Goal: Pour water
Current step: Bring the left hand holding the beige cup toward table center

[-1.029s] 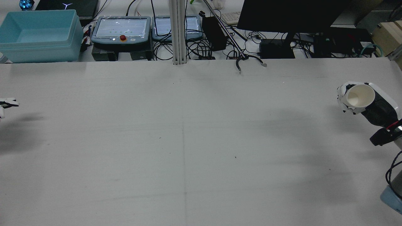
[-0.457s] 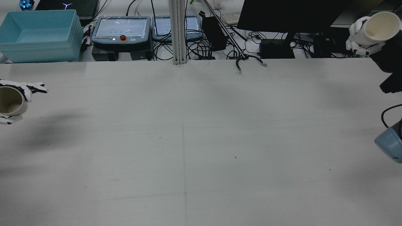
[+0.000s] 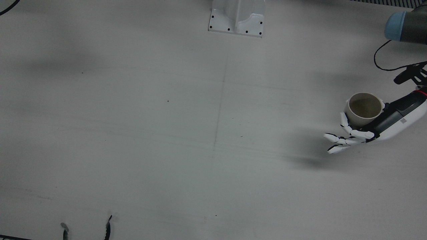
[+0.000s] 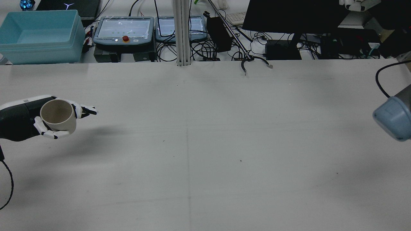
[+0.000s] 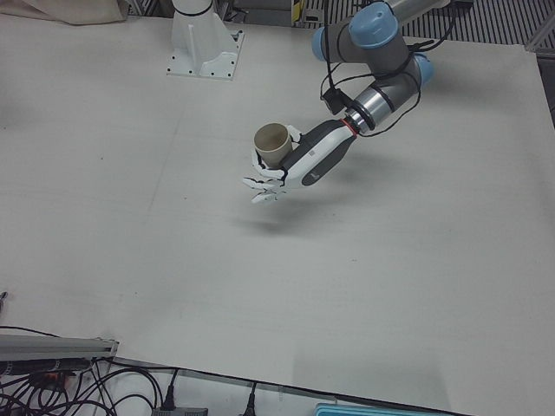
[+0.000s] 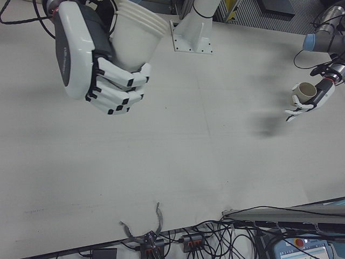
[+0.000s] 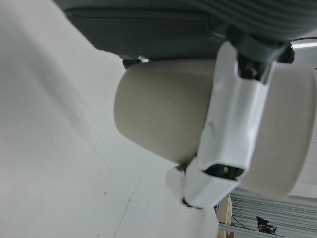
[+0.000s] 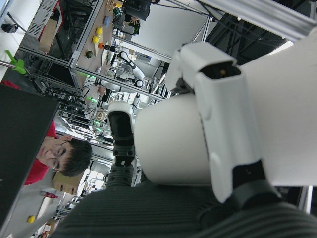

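My left hand (image 4: 48, 123) is shut on a beige cup (image 4: 58, 115), held upright above the table's left side. The same cup shows in the front view (image 3: 363, 108), the left-front view (image 5: 272, 145) and the left hand view (image 7: 198, 144). My right hand (image 6: 105, 70) is shut on a white paper cup (image 6: 135, 38), raised high and tilted, close to the right-front camera. In the rear view only that hand's fingers (image 4: 353, 4) show at the top edge. The white cup fills part of the right hand view (image 8: 208, 144).
A teal bin (image 4: 38, 35), two teach pendants (image 4: 123, 30), a monitor (image 4: 295, 14) and cables lie beyond the table's far edge. A grabber tool (image 4: 253, 62) rests on that edge. The right arm's elbow (image 4: 393, 118) hangs over the table's right side.
My left hand with the beige cup has moved in from the left edge toward the table's middle. My right hand has risen with the white cup, almost out of the rear view.
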